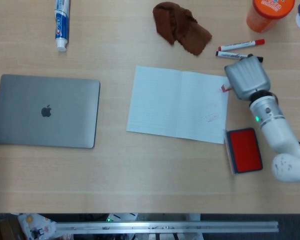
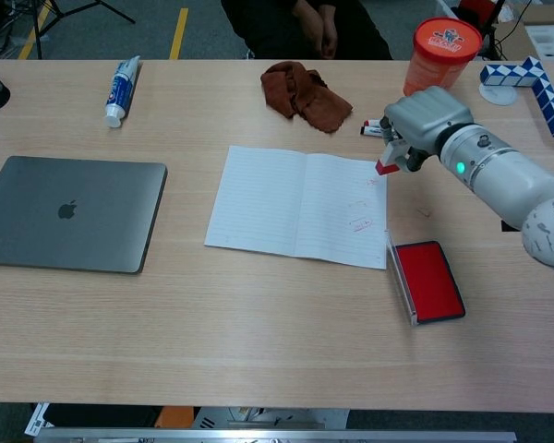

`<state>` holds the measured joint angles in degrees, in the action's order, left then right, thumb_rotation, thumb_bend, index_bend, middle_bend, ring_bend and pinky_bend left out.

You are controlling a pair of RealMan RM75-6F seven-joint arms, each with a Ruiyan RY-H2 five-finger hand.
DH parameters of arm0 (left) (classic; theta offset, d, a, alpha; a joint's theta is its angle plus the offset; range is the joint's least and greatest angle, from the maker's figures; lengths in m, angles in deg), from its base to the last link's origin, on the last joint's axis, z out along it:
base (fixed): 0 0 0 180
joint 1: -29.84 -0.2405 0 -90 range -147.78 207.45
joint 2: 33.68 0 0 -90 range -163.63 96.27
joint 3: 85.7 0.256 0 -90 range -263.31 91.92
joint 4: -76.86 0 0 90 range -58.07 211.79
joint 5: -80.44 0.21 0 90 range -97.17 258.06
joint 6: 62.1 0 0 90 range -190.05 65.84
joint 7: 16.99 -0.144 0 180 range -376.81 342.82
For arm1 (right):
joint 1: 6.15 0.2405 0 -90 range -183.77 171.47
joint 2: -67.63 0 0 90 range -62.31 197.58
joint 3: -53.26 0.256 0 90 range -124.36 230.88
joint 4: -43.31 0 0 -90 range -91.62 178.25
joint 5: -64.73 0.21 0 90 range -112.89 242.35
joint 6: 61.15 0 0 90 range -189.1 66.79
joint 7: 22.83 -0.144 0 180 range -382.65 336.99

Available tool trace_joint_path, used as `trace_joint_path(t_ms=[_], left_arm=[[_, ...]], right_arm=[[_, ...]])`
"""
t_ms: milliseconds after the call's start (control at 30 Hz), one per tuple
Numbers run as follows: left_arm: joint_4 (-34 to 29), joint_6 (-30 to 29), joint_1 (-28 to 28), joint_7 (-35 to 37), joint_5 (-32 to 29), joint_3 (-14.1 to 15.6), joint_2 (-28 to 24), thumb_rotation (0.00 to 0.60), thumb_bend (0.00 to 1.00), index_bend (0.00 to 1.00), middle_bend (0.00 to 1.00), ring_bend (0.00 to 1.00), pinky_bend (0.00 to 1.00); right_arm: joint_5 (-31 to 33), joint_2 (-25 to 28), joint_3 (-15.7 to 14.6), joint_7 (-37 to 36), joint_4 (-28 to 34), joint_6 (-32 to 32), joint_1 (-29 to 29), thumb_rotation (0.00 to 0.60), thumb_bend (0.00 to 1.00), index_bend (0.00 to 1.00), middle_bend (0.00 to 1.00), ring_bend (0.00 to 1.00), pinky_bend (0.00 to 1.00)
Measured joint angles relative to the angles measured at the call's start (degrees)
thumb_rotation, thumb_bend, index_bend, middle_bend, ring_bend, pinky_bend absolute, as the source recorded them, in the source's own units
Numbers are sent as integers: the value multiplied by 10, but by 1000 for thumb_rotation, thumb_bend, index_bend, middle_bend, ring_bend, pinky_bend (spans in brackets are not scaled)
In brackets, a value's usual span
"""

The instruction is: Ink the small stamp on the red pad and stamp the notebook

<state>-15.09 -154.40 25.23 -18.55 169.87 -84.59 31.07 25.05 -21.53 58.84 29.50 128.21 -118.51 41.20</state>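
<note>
The open notebook [image 1: 177, 102] lies mid-table, with red stamp marks [image 1: 212, 118] near its right edge. My right hand [image 1: 247, 77] holds the small red stamp [image 1: 224, 88] just past the page's upper right corner. In the chest view the stamp [image 2: 386, 165] hangs a little above the paper under the hand [image 2: 425, 118]. The red ink pad [image 1: 244, 150] lies open on the table beside the notebook's lower right corner, with nothing covering it. Neither view shows my left hand.
A closed grey laptop [image 1: 46, 111] lies at the left and a toothpaste tube [image 1: 61, 22] behind it. A brown cloth [image 1: 181, 27], two markers [image 1: 240, 46] and an orange tub [image 1: 270, 12] sit behind the notebook. A blue-white puzzle snake [image 2: 531, 78] is far right.
</note>
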Motion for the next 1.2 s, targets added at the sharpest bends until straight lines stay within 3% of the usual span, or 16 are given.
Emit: trace_joint_path(t_ms=[233, 500, 867, 1200], left_arm=[[-1, 0, 0, -1, 3, 1, 1, 600, 293, 0, 0, 0, 18], [1, 2, 0, 1, 2, 3, 2, 600, 294, 0, 0, 0, 18], [4, 3, -1, -1, 0, 4, 4, 600, 294, 0, 0, 0, 18], [12, 8, -1, 5, -5, 4, 6, 600, 294, 0, 0, 0, 18]], right_arm=[[-30, 28, -31, -33, 15, -1, -23, 600, 499, 905, 629, 467, 371], [-61, 25, -50, -76, -26, 10, -44, 600, 471, 869, 595, 461, 371], [-80, -21, -57, -97, -107, 29, -57, 600, 349, 789, 536, 426, 371], [-100, -32, -53, -100, -120, 25, -65, 600, 294, 730, 506, 399, 356]])
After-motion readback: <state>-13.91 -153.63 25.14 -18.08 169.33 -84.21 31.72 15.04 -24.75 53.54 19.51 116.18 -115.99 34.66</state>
